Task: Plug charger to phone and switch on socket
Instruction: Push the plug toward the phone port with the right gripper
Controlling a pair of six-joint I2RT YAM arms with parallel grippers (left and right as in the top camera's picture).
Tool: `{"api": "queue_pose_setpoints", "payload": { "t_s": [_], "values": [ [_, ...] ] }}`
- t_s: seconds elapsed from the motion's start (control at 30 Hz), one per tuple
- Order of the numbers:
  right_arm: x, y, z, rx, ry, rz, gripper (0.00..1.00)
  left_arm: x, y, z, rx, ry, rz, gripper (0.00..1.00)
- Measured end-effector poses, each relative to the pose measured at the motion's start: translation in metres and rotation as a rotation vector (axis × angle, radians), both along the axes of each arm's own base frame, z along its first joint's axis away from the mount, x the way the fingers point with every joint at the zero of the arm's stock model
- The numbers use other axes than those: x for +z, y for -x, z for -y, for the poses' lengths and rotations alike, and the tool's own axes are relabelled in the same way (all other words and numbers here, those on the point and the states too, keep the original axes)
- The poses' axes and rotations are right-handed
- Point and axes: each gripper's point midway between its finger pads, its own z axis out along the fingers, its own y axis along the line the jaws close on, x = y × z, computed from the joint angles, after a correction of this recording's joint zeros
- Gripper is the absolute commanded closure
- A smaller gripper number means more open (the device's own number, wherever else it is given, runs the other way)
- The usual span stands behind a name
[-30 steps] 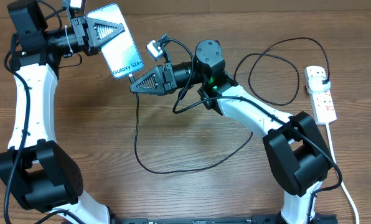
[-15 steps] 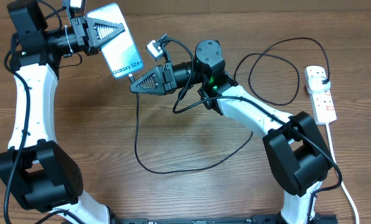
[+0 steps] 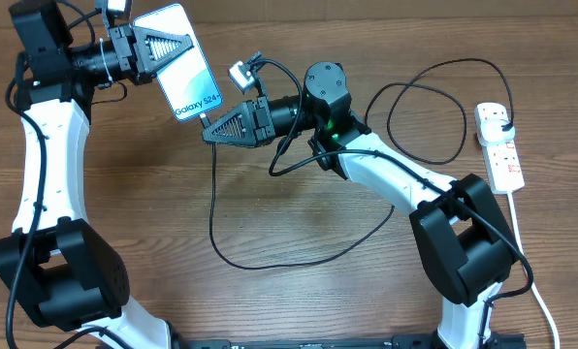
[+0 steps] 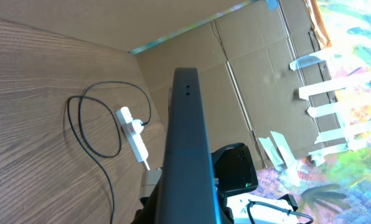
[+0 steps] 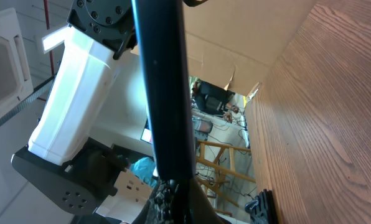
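Overhead, phone: a slim rectangle (image 3: 187, 78) with a glossy cyan screen and black edges is clamped in the left pincer (image 3: 182, 44) at upper left, held tilted and clear of the tabletop (image 3: 299, 301).
Charger: a thin black cable (image 3: 210, 199) is draped in loose loops over the wood. Its slim tip is pinched in the closed right pincer (image 3: 209, 134) at the phone's lower end, but whether it is seated cannot be told. Its small white plug is set in the socket's far end.
Socket: a narrow white plastic strip (image 3: 502, 155) with red marks and a white cord is laid along the right edge.
Wrist views: the phone is seen edge-on as a smooth dark bar.
Surface: matte brown wood grain.
Room: taped cardboard sheets (image 4: 248, 74) are stood behind the tabletop.
Count: one phone, one charger, one socket, two pincers.
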Motion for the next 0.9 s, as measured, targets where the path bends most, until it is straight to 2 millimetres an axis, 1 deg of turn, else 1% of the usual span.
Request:
{"api": "queue_pose_setpoints", "payload": {
  "t_s": [0.9],
  "values": [
    [-0.0003,-0.0001,0.0014,0.004,0.001,0.002,0.96,-0.0001,0.0006,0.0042,-0.009,0.001,-0.004,0.96]
  ]
}}
